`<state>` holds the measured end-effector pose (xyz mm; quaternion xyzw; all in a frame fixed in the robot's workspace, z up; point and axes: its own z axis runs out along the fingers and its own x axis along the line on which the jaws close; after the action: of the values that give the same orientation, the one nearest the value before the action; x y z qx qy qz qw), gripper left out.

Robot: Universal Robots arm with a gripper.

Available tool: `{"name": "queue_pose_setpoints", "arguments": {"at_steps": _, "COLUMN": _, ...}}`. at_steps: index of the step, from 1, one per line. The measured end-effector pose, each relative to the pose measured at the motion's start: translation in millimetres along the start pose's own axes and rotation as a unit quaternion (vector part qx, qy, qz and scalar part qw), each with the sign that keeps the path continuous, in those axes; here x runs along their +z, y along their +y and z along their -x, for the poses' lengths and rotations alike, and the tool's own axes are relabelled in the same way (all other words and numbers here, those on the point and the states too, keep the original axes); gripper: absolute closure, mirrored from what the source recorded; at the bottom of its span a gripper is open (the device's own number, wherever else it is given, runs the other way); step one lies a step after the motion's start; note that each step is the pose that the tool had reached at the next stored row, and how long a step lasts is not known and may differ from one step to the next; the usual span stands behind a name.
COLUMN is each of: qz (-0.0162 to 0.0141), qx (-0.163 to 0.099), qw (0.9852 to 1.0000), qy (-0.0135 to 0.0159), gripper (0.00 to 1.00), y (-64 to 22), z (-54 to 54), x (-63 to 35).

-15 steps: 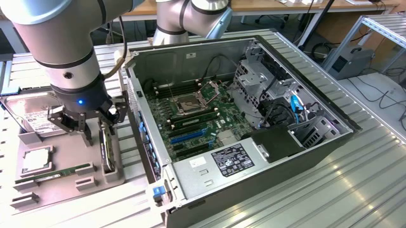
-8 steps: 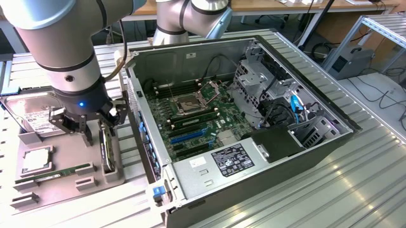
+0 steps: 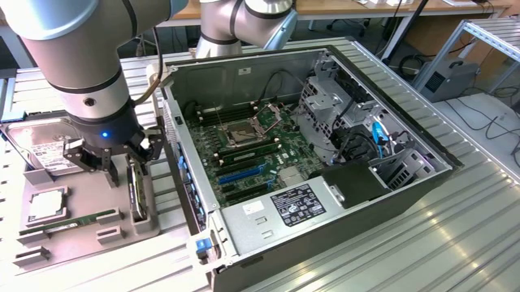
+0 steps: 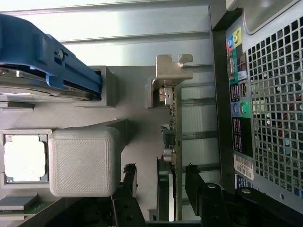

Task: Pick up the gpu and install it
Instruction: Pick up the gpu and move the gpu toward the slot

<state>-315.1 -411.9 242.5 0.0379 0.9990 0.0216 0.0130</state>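
The gpu (image 3: 138, 193) was seen standing upright on its long edge, slotted into a grey holder (image 3: 145, 226) just beside the open computer case (image 3: 382, 204). Edge-on in the wrist view, the gpu (image 4: 169, 156) was shown as a thin dark board, one end capped by its pale metal bracket (image 4: 171, 71).

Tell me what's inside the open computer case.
A green motherboard with a processor socket, a drive cage, a labelled power supply and a black shroud. Whatever lies beneath the shroud and cage is covered.
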Motion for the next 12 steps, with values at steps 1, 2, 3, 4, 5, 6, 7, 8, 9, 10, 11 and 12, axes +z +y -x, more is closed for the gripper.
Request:
{"name": "queue_pose_setpoints", "arguments": {"at_steps": 1, "qz": 0.0001, "qx": 0.0, "qw": 1.0, "qy": -0.0001, "gripper": 0.46, "y": 0.0, "z": 0.0, "x": 0.1}}
{"name": "queue_pose_setpoints", "arguments": {"at_steps": 2, "qz": 0.0001, "qx": 0.0, "qw": 1.0, "qy": -0.0001, "gripper": 0.46, "y": 0.0, "z": 0.0, "x": 0.1}}
{"name": "queue_pose_setpoints", "arguments": {"at_steps": 3, "qz": 0.0001, "qx": 0.0, "qw": 1.0, "qy": -0.0001, "gripper": 0.46, "y": 0.0, "z": 0.0, "x": 0.1}}
{"name": "queue_pose_setpoints", "arguments": {"at_steps": 4, "qz": 0.0001, "qx": 0.0, "qw": 1.0, "qy": -0.0001, "gripper": 0.46, "y": 0.0, "z": 0.0, "x": 0.1}}
{"name": "queue_pose_setpoints", "arguments": {"at_steps": 5, "qz": 0.0001, "qx": 0.0, "qw": 1.0, "qy": -0.0001, "gripper": 0.47, "y": 0.0, "z": 0.0, "x": 0.1}}
{"name": "queue_pose_setpoints", "arguments": {"at_steps": 6, "qz": 0.0001, "qx": 0.0, "qw": 1.0, "qy": -0.0001, "gripper": 0.54, "y": 0.0, "z": 0.0, "x": 0.1}}
{"name": "queue_pose_setpoints", "arguments": {"at_steps": 7, "qz": 0.0001, "qx": 0.0, "qw": 1.0, "qy": -0.0001, "gripper": 0.6, "y": 0.0, "z": 0.0, "x": 0.1}}
{"name": "queue_pose_setpoints", "arguments": {"at_steps": 8, "qz": 0.0001, "qx": 0.0, "qw": 1.0, "qy": -0.0001, "gripper": 0.6, "y": 0.0, "z": 0.0, "x": 0.1}}
{"name": "queue_pose_setpoints", "arguments": {"at_steps": 9, "qz": 0.0001, "qx": 0.0, "qw": 1.0, "qy": -0.0001, "gripper": 0.66, "y": 0.0, "z": 0.0, "x": 0.1}}
{"name": "queue_pose_setpoints", "arguments": {"at_steps": 10, "qz": 0.0001, "qx": 0.0, "qw": 1.0, "qy": -0.0001, "gripper": 0.72, "y": 0.0, "z": 0.0, "x": 0.1}}
{"name": "queue_pose_setpoints", "arguments": {"at_steps": 11, "qz": 0.0001, "qx": 0.0, "qw": 1.0, "qy": -0.0001, "gripper": 0.73, "y": 0.0, "z": 0.0, "x": 0.1}}
{"name": "queue_pose_setpoints", "arguments": {"at_steps": 12, "qz": 0.0001, "qx": 0.0, "qw": 1.0, "qy": -0.0001, "gripper": 0.73, "y": 0.0, "z": 0.0, "x": 0.1}}
